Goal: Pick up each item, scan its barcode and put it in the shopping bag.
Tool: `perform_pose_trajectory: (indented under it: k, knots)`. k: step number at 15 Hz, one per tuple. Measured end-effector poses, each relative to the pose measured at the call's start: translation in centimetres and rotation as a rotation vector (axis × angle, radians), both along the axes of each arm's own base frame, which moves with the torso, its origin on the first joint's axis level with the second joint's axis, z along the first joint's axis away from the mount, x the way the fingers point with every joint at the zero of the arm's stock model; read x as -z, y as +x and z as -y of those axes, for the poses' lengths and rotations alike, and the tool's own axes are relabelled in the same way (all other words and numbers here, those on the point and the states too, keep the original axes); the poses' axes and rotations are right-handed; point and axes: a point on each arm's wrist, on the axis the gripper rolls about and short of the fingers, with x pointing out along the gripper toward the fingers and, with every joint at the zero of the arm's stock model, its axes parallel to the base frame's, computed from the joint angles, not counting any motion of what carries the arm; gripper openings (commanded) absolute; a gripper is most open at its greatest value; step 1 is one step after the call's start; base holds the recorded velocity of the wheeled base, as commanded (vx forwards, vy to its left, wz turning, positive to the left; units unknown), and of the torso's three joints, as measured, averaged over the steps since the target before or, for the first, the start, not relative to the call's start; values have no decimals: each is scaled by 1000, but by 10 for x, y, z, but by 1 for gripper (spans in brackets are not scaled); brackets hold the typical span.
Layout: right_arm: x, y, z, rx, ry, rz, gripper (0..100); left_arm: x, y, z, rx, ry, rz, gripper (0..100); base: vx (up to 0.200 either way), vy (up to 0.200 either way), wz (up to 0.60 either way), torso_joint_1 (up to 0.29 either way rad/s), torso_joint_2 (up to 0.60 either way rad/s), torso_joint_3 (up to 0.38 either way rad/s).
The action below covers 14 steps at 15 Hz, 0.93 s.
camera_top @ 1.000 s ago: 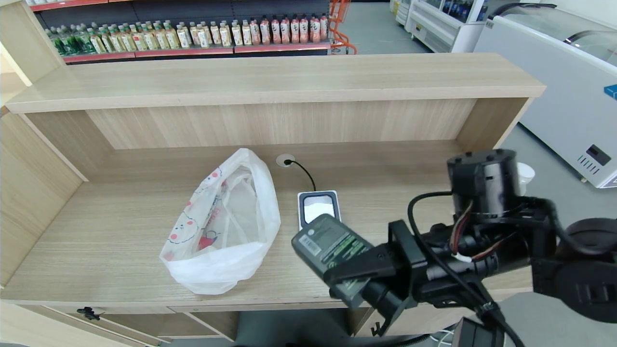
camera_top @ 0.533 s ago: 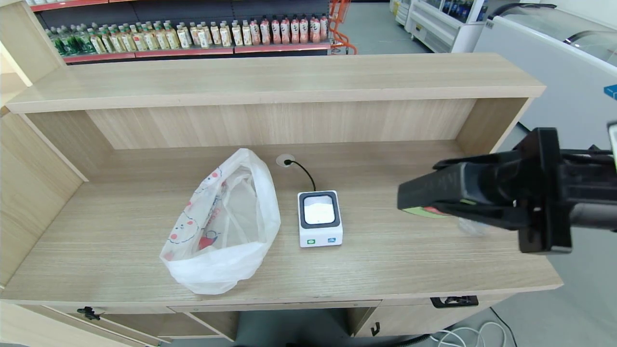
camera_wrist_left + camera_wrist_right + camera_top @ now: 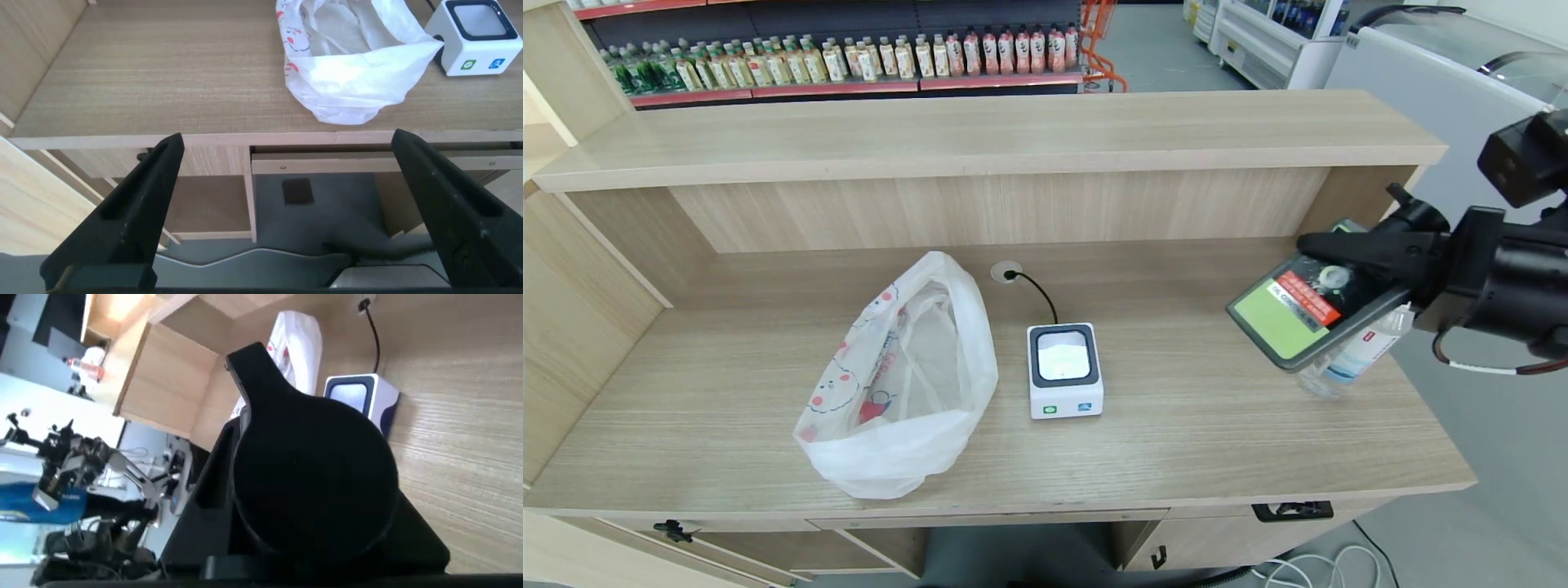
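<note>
1. Counter (image 3: 1176, 441): the work surface. It lies under the right jaws and up ahead of the left jaws.
2. Shopping bag (image 3: 907, 384): lies slumped on the counter with its mouth gaping, so an item can likely be dropped in. It is well apart from the right jaws, on the far side of the scanner, and up ahead of the left jaws.
3. Right gripper (image 3: 1327, 269): clenched on a flat dark pack (image 3: 1282, 314) and holds it clear above the counter's right end. The green-and-red label face tilts up, away from the scanner window. No barcode is visible on that face. My guess is the pack only needs moving over the window.
4. Left gripper (image 3: 286, 212): jaws released wide, nothing between them. It hangs below the counter's front edge, probably parked out of the way.
5. Scanner (image 3: 1063, 369): white box with its window facing up, ready to read an item held above it. It sits between the bag and the right jaws, near the bag.
6. Clear bottle (image 3: 1352, 359): just under the right jaws, partly hidden by the pack and close to the counter's right edge. Probably waiting its turn; I cannot tell whether it stands or lies.
</note>
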Motion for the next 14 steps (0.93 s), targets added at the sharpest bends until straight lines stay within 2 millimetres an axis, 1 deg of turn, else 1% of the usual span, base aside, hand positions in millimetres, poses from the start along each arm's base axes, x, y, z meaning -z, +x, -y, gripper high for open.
perform_pose_trajectory:
  k: [3,7,11,14]
  knots:
    - [13,16,-14,-5,2,-64,0,0,0,0,0,0,0,100,0,0,0,0,0,0]
    - [27,33,-21,-12,-16,-115,0,0,0,0,0,0,0,100,0,0,0,0,0,0]
    - [35,49,-29,-23,-32,-110,0,0,0,0,0,0,0,100,0,0,0,0,0,0]
    - [43,57,-35,-40,-63,-109,0,0,0,0,1,4,0,100,0,0,0,0,0,0]
